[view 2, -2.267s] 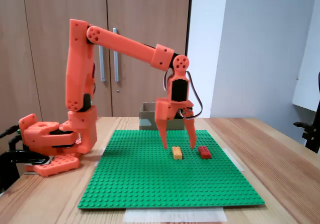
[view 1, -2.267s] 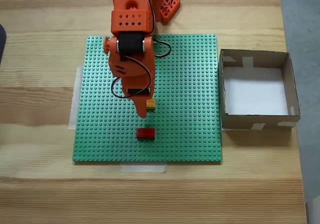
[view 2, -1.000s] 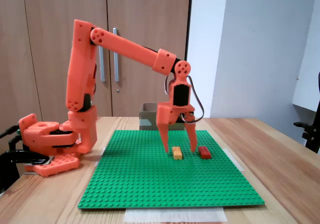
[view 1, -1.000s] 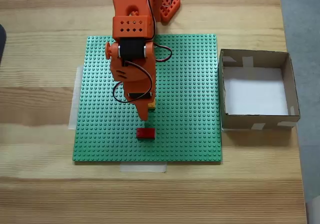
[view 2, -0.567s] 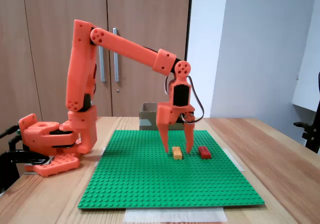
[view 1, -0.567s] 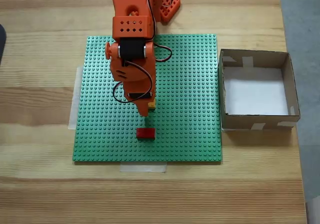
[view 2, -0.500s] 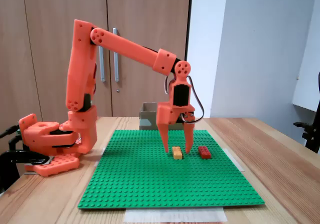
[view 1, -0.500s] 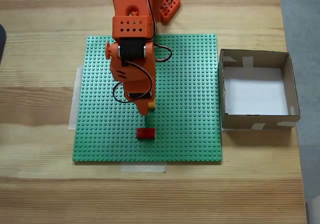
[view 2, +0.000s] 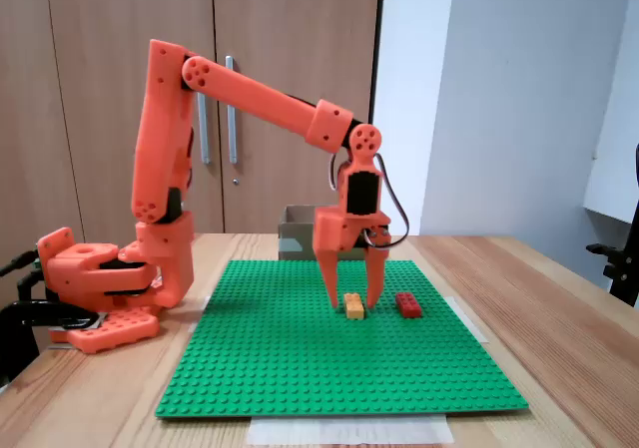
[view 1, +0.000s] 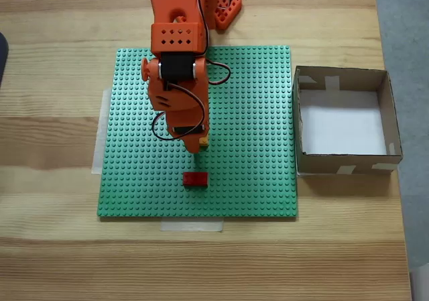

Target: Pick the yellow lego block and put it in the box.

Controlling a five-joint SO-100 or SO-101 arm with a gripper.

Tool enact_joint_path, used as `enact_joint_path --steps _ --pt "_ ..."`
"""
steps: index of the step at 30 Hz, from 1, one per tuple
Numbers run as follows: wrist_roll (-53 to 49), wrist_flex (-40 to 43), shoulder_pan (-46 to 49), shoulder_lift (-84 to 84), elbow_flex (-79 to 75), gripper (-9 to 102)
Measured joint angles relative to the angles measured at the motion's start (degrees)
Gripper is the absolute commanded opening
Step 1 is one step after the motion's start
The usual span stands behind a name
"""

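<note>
The yellow lego block [view 2: 353, 306] lies flat on the green baseplate [view 2: 290, 368], between the tips of my orange gripper [view 2: 352, 304]. The jaws point straight down and straddle the block with only a narrow gap on each side. In the fixed view from above, my gripper [view 1: 196, 144] covers most of the yellow lego block [view 1: 204, 140], so just a sliver of it shows. The box [view 1: 342, 161] stands to the right of the baseplate [view 1: 255, 113] with a bare white floor. From the side, the box [view 2: 298, 240] shows behind the arm.
A red brick [view 1: 196, 179] [view 2: 407, 305] sits on the baseplate close to the yellow one, just beyond my gripper. The arm's orange base [view 2: 100, 288] stands at the table's far end. Pale tape holds the baseplate's edges to the wooden table [view 1: 53, 247].
My gripper has come down a little over the yellow block, and its jaws have narrowed from wide apart to closely flanking it. The block and the red brick have not moved.
</note>
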Motion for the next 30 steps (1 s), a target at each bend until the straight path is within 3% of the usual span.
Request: enact_joint_path --steps 30 --pt "-3.0 -2.2 0.1 0.0 0.1 11"
